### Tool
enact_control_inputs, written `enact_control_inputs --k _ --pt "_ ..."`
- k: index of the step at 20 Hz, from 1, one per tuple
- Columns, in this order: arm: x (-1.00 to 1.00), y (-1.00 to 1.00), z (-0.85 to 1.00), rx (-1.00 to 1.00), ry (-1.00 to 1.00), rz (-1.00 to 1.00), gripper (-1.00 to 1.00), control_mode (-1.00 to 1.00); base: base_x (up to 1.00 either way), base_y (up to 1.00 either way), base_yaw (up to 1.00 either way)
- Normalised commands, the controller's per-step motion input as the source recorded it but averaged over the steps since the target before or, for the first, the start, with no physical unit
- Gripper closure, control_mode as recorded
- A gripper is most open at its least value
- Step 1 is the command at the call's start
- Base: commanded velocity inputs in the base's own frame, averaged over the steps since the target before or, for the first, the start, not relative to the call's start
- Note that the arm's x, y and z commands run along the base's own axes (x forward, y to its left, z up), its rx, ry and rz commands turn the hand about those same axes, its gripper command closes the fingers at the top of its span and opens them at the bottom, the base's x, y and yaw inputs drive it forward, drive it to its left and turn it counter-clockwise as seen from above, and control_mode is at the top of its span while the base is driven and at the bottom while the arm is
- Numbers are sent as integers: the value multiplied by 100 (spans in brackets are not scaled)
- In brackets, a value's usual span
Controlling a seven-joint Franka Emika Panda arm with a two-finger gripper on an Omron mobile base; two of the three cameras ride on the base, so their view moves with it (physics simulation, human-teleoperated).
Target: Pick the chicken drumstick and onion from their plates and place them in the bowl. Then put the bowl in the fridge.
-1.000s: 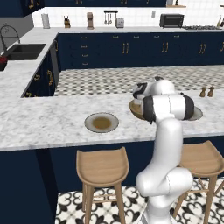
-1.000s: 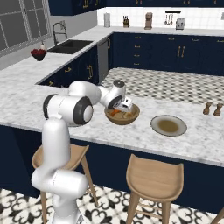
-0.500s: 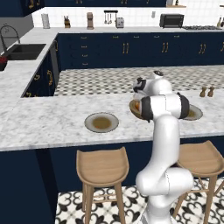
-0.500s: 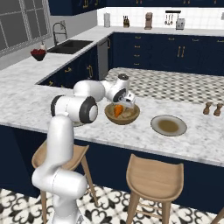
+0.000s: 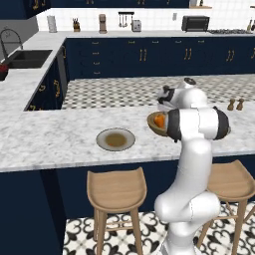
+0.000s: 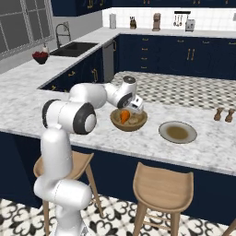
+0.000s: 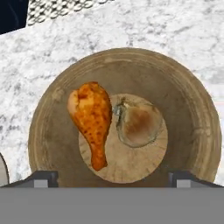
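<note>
The light-brown wooden bowl [image 7: 188, 109] lies right under my hand on the marble counter. Inside it the orange-brown chicken drumstick [image 7: 92, 120] rests beside the pale onion [image 7: 138, 124], the two touching. My gripper [image 7: 116, 177] hovers just above the bowl, open, with nothing between its fingertips [image 7: 43, 177]. In the right base view the gripper [image 6: 136, 105] hangs over the bowl [image 6: 138, 125], where the drumstick [image 6: 124, 116] and onion [image 6: 135, 121] show. One bare plate [image 6: 178, 132] lies right of the bowl. The other plate [image 5: 115, 139] sits left of the bowl [image 5: 152, 123]. The fridge is out of view.
Two small shakers [image 6: 224, 115] stand at the counter's far right. Wooden stools [image 6: 161, 186] stand below the counter's near edge. A sink [image 6: 76, 47] and a red-filled bowl [image 6: 40, 56] sit on the left counter run. Navy cabinets line the back wall.
My hand has shifted slightly above the bowl and the forearm has swung a little. The drumstick and onion stay in the bowl; the plates have not moved.
</note>
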Motion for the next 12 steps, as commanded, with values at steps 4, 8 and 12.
enact_control_inputs --k 4,8,12 --pt "-74 -4 25 6 2 -36 -100 -100 0 0 0" --pt "-80 -15 4 13 6 -32 -100 -100 0 0 0" --pt "-59 -40 28 23 9 -23 -100 -100 0 0 0"
